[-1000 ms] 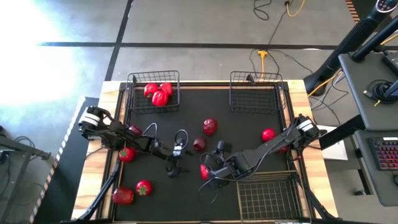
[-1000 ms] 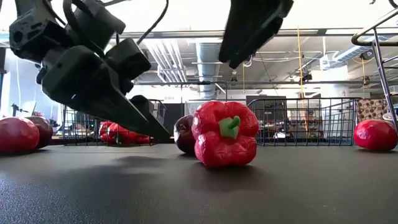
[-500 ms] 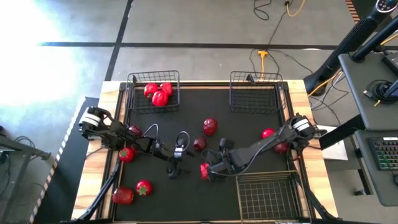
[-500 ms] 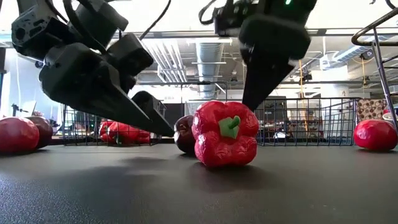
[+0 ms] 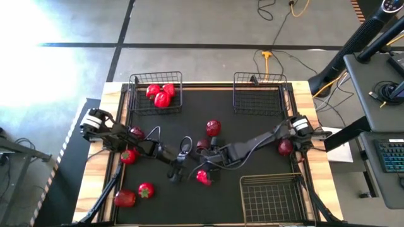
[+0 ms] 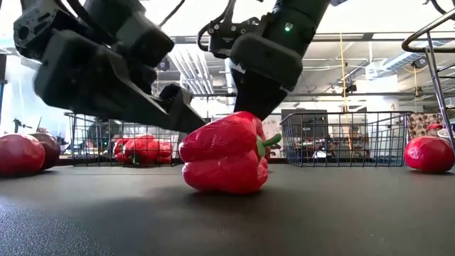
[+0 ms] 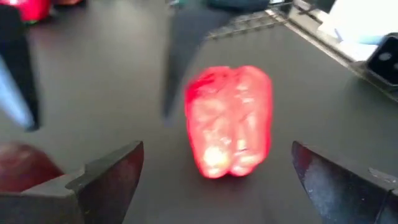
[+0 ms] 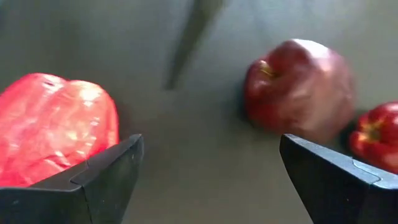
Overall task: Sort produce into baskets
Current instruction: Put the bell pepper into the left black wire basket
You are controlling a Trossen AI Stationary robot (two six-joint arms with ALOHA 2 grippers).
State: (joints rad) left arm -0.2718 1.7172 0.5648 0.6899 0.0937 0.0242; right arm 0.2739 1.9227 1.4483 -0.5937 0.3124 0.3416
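Observation:
A glossy red pepper [image 5: 203, 177] lies tipped on its side on the black mat, its green stem [image 6: 270, 144] pointing sideways. My right gripper [image 5: 207, 161] is open and low just beyond the pepper; a dark maroon fruit [image 8: 298, 90] lies ahead between its fingers. My left gripper [image 5: 180, 165] is open and empty to the pepper's left, and the pepper [image 7: 230, 121] lies ahead of its two fingers [image 7: 109, 174]. Several peppers [image 5: 160, 94] lie in the far left basket [image 5: 134, 94]. My right gripper, open, has one finger [image 8: 106, 174] beside the pepper's upper side [image 8: 93, 134], coming down at a slant from the table's right. The pepper lies outside the two fingers, on its side on the mat. Whether the finger touches it now, I cannot tell.
An empty basket [image 5: 259, 108] stands at the far right and another [image 5: 271, 208] at the near right. Tomatoes [image 5: 146, 189] and a maroon fruit [image 5: 136, 132] lie at the left, a red piece [image 5: 213, 128] in the middle, and one [image 5: 285, 147] under the right arm.
My right gripper has gone toward the table's left and down, to the pepper. The pepper, which lay with its stem toward the low camera, has turned so that its stem points to the right and shifted a little toward the table's near left.

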